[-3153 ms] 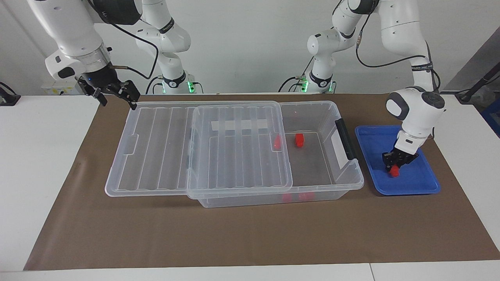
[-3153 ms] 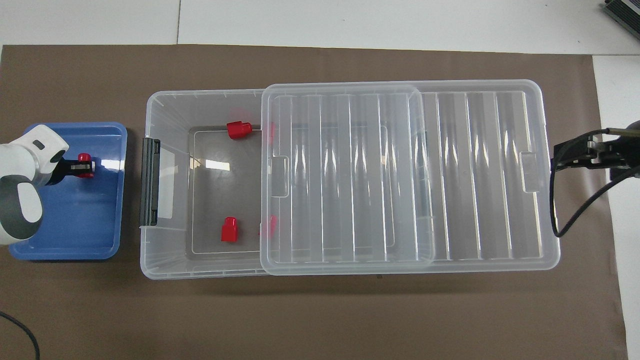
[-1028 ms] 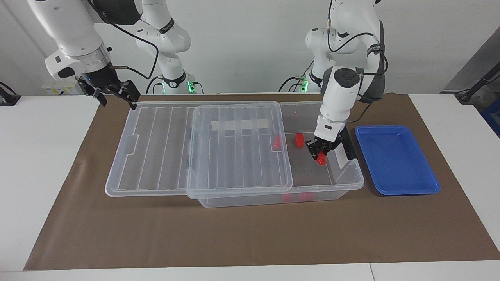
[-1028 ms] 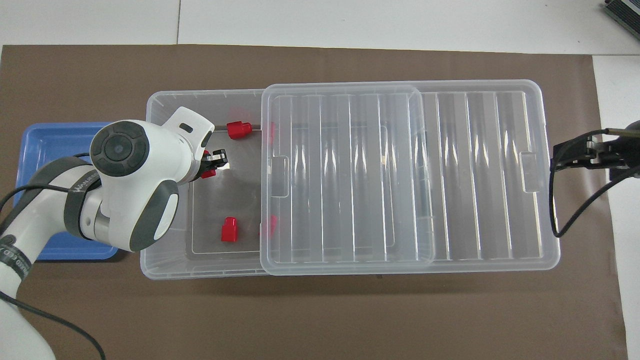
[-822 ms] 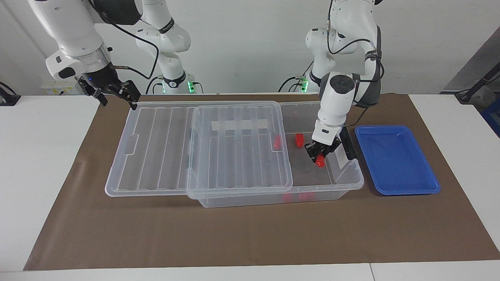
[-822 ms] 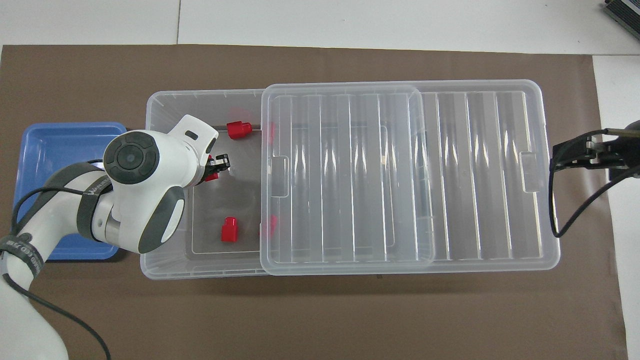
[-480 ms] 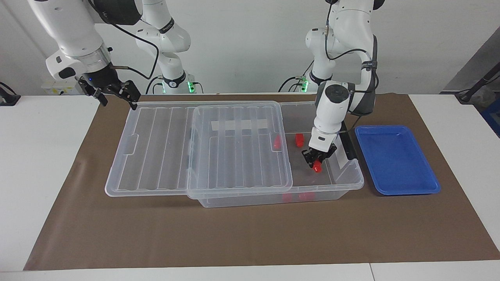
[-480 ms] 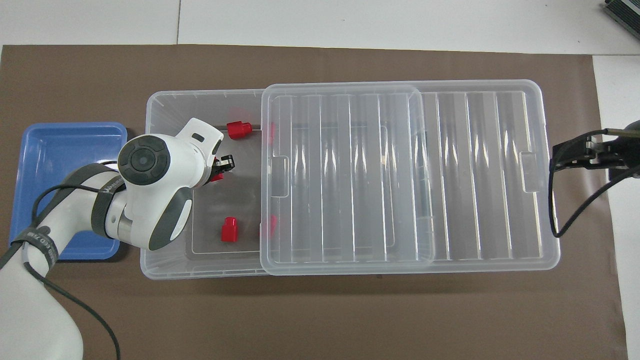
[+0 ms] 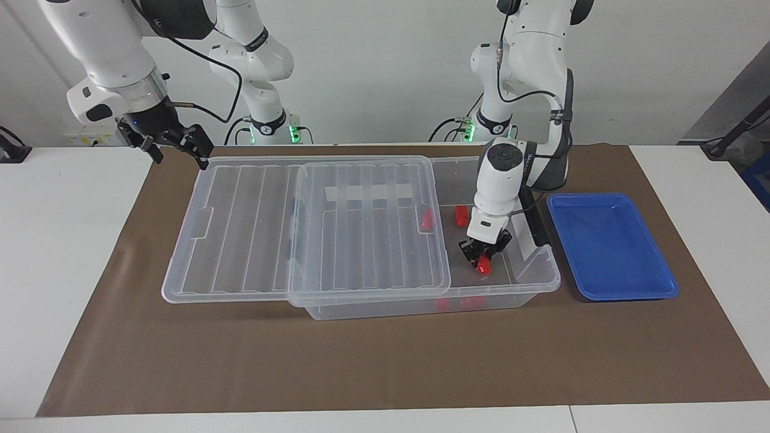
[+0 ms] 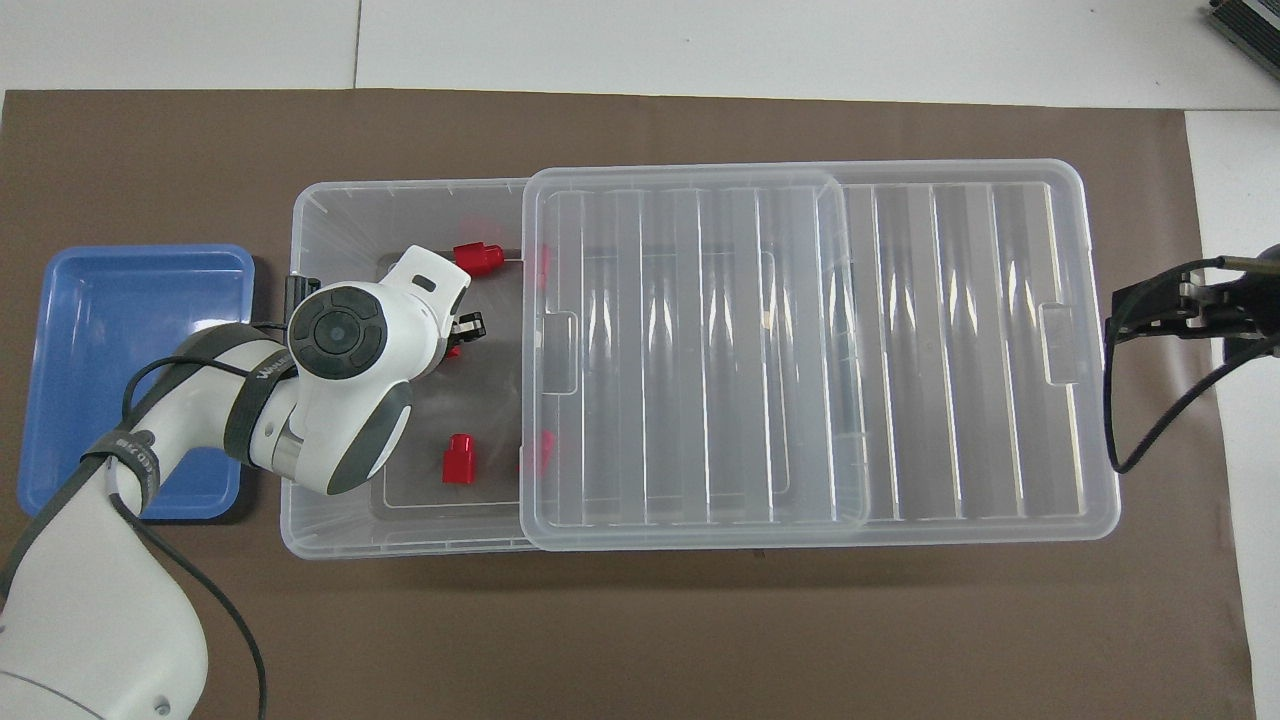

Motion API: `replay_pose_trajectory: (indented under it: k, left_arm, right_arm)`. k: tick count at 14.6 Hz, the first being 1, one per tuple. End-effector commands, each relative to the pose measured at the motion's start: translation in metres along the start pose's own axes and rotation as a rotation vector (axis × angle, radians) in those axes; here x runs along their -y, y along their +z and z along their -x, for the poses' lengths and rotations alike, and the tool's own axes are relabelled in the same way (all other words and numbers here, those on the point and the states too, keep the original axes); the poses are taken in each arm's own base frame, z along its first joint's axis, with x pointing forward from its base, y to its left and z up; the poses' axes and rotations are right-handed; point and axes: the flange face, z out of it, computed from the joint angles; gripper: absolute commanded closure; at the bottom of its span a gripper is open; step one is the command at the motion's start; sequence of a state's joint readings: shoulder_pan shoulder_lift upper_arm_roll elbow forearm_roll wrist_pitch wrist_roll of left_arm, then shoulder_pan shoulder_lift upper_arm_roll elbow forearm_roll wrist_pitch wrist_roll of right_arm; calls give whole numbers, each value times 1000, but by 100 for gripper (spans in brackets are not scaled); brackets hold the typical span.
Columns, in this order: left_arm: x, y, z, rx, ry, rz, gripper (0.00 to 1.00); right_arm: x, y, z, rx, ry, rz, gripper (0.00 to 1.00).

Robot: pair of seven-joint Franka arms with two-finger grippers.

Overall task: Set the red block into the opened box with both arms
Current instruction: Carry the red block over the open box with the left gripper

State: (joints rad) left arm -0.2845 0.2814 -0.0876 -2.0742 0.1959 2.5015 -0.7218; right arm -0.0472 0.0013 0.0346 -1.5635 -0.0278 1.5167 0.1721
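The brown mat (image 9: pixel 373 361) carries everything, and on it the box (image 9: pixel 535 282) lies with its clear lid (image 9: pixel 367 240) slid toward the right arm's end, so only the latch end stands open. Just beside that open end sits the blue tray (image 9: pixel 613 282), with nothing in it.

The left gripper (image 9: pixel 483 260) is down inside the open part of the box, fingers clenched on the red block (image 9: pixel 484 264), which pokes out below the fingertips, just above the box floor or barely on it; I cannot tell which. Two more red blocks (image 10: pixel 461 459) lie on the floor to either side of the fingers, one of them (image 10: pixel 478 259) by the wall farther from the robots, both apart from the gripper. The lid's edge is near the fingers on the side toward the right arm.

The right gripper (image 9: pixel 177 144) waits in the air over the mat's edge near the lid's outer end, fingers spread and holding nothing.

The block looks like rigid moulded plastic: light, hard, not fragile, with smooth faces that could slip under a weak pinch. Its stepped outline suggests taking it across the two flat parallel sides of the wider body, as here, rather than on the narrow stub. Being so light, it may bounce or roll a little if released from any height, so a low release seems wise.
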Motion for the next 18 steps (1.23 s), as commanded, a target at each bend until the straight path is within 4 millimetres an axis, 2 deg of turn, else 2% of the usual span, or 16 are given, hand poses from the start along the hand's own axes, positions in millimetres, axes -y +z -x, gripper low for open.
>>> replay_pose_trajectory:
  k: [1,2,3,4,9,11,18]
  left_arm:
    - [2,7,0,-20,-5,-5,100]
    - [3,8,-1,-19,-6,-7,74]
    - [5,7,-2,-19,-6,-9,17]
    - [5,7,-3,-19,-8,-11,0]
    - [-2,3,-1,-12,1,-17,0]
    - [-3,-6,-3,-7,-1,-29,0]
    - [0,-56,-9,-8,2,-60,0]
  right_arm:
    - [-4,1,7,5,19,-3,0]
    - [-4,1,7,11,19,-2,0]
    - [-4,1,7,11,19,-2,0]
    - [-4,2,7,11,20,-2,0]
    - [-6,3,8,11,19,-2,0]
    - [-3,7,9,12,14,-2,0]
    - [-3,7,8,3,12,-3,0]
